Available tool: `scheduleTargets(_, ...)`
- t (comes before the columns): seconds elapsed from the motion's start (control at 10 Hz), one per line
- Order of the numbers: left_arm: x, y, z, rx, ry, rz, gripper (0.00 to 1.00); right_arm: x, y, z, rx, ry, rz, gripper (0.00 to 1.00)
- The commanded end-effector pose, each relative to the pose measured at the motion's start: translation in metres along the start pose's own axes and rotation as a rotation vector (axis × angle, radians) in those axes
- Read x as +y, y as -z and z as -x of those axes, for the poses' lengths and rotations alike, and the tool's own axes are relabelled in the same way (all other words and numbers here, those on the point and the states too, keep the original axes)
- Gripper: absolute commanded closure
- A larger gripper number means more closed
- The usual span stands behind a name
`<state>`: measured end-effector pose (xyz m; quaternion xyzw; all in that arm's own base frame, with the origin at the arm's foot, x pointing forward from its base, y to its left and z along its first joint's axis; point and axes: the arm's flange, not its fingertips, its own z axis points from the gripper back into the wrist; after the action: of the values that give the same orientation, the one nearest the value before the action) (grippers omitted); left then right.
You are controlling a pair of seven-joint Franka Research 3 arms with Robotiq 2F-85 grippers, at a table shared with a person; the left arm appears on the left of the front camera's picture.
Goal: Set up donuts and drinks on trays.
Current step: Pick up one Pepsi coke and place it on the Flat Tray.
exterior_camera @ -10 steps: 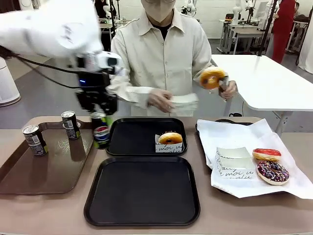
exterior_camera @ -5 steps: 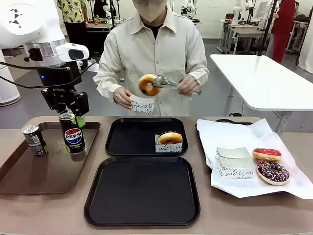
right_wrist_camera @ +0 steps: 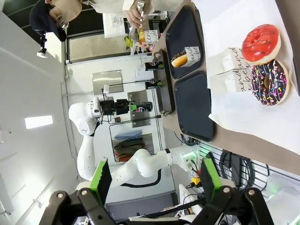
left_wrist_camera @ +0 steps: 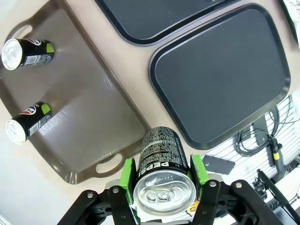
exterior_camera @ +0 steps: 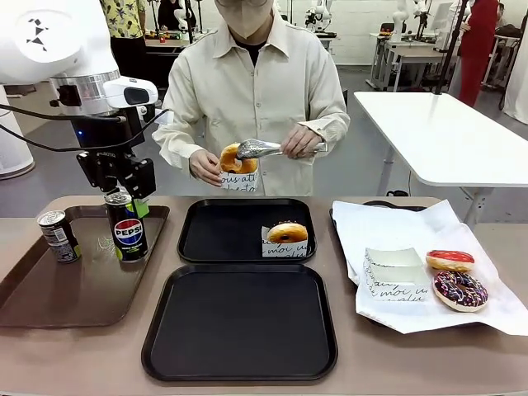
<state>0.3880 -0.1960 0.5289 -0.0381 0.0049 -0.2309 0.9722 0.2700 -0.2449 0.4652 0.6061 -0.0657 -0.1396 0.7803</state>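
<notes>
My left gripper (exterior_camera: 125, 191) clamps a can (exterior_camera: 128, 235) over the brown tray (exterior_camera: 49, 305); one donut (exterior_camera: 287, 232) sits on a black tray (exterior_camera: 216, 235), no drinks yet.

I see the tan table (exterior_camera: 91, 363) across the lower frame. At lower left a brown tray (exterior_camera: 58, 301) rests on it. At centre sit the far black tray (exterior_camera: 219, 235) and, just below it, the near black tray (exterior_camera: 239, 326). At right, a white paper sheet (exterior_camera: 396, 223) drapes over a dark tray (exterior_camera: 388, 203).
</notes>
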Motion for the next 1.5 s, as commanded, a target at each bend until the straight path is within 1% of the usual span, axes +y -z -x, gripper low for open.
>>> scheduleTargets(0.0,-0.0006,-0.0071,-0.0017,0.002,-0.001,0.004,0.42,0.0003,-0.0002,-0.0005,-0.007,-0.010,-0.023,0.00)
scheduleTargets(1.4,-0.0006,-0.0071,-0.0017,0.002,-0.001,0.004,0.42,0.0003,-0.0002,-0.0005,-0.007,-0.010,-0.023,0.00)
